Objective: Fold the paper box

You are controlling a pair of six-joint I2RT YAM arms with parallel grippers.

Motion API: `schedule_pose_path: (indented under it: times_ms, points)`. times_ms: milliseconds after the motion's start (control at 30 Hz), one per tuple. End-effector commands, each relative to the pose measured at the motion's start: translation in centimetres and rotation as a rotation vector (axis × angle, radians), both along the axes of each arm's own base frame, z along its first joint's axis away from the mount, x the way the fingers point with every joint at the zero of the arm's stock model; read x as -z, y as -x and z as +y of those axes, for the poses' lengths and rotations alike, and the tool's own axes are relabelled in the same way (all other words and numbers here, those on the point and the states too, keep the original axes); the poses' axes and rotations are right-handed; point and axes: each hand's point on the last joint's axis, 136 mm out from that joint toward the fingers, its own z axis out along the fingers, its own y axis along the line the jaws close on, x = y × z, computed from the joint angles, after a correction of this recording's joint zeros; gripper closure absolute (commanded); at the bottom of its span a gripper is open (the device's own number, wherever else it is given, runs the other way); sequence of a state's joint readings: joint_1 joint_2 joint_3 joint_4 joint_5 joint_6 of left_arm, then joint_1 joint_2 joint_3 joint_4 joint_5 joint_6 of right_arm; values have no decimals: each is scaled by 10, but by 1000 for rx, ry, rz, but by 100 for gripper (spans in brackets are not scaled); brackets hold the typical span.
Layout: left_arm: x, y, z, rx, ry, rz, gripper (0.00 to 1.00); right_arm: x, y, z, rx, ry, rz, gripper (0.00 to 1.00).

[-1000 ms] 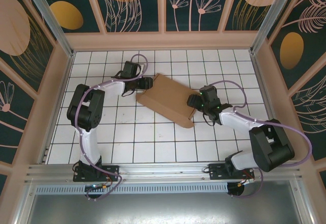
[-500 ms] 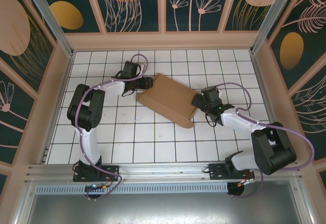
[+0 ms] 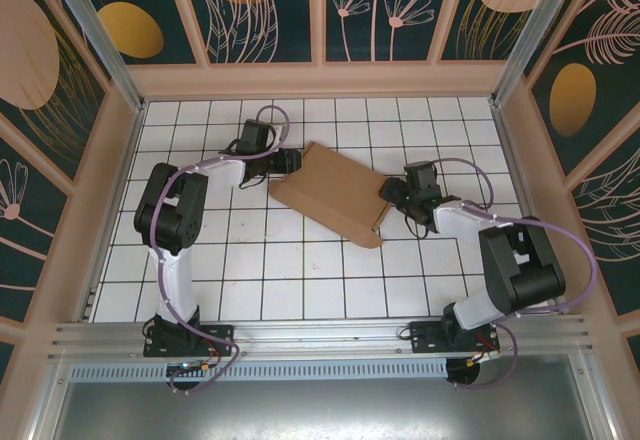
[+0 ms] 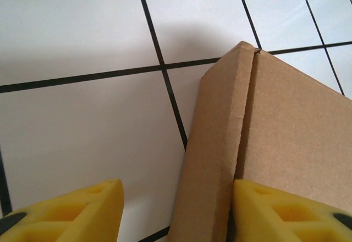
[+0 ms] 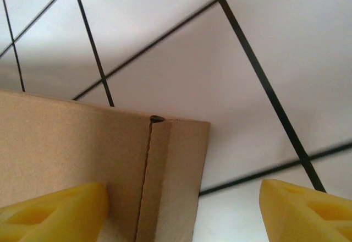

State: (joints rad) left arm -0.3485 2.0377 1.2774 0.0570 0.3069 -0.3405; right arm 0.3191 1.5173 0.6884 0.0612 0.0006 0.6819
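Brown cardboard, matte and faintly fibrous, makes up the paper box (image 3: 335, 193), a shallow closed rectangle lying slantwise across the middle of the table (image 3: 300, 280). Its long edges run from upper left to lower right across the white tiles and their black grid lines.

The left gripper (image 3: 291, 161) sits at the box's far left corner and the right gripper (image 3: 386, 196) at its right-hand end, so both short ends are occupied. The near long side and the far long side face open tiles.

In the left wrist view the box (image 4: 286, 121) shows a folded side wall with a ragged crease seam running up to a sharp corner. The left gripper (image 4: 176, 214) is spread wide: one yellow finger (image 4: 82, 212) hangs over bare tile, the other over the box top. Whether either touches the cardboard cannot be told.

In the right wrist view the box (image 5: 66, 143) ends in a narrow folded strip with a small notch at the seam. The right gripper (image 5: 181, 209) is likewise parted, one finger (image 5: 55, 209) over the cardboard and one over tile, with nothing clamped.

Wooden framing (image 3: 320, 78) and dark floral panels (image 3: 260, 10) wall the table on three sides, and a metal rail (image 3: 320, 335) crosses the near edge. Purple cables (image 3: 268, 113) loop above the arms.
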Motion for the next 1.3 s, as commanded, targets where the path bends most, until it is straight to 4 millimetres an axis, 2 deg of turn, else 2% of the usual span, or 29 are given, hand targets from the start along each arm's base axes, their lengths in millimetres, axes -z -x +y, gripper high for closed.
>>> schedule_pose_path:
  times_ms: [0, 167, 333, 433, 567, 600, 700, 833, 900, 1000, 1167, 1267]
  points:
    - [34, 35, -9, 59, -9, 142, 48, 23, 7, 16, -128, -6, 74, 29]
    - [32, 41, -6, 36, -9, 168, 51, 27, -4, 27, -203, -35, 71, 37]
    - [36, 58, -8, 22, 51, 228, 58, 36, -18, 35, -268, -10, 96, 43]
    - [37, 69, -3, -51, 98, 265, 62, 40, -30, 36, -281, 13, 96, 46]
    - [26, 83, -1, -120, 201, 286, 66, 37, -48, 50, -305, -27, 81, 49]
    - [31, 91, 3, -132, 194, 302, 66, 37, -51, 53, -311, -36, 85, 50]
    - [20, 90, 12, -159, 156, 263, 66, 39, -58, 55, -310, -34, 93, 51]
    - [9, 84, 28, -191, 63, 213, 61, 29, -60, 37, -272, 33, 66, 43]
    - [0, 81, 32, -201, 57, 183, 58, 16, -60, 28, -251, 44, 25, 38]
    - [-19, 70, 25, -175, 82, 140, 55, 5, -55, 21, -226, 26, -5, 32]
    - [-19, 67, -6, -49, 202, 174, 54, 13, -41, 35, -274, -102, 22, 33]
    - [-9, 65, -8, -49, 199, 194, 55, 17, -27, 46, -292, -202, 38, 37]
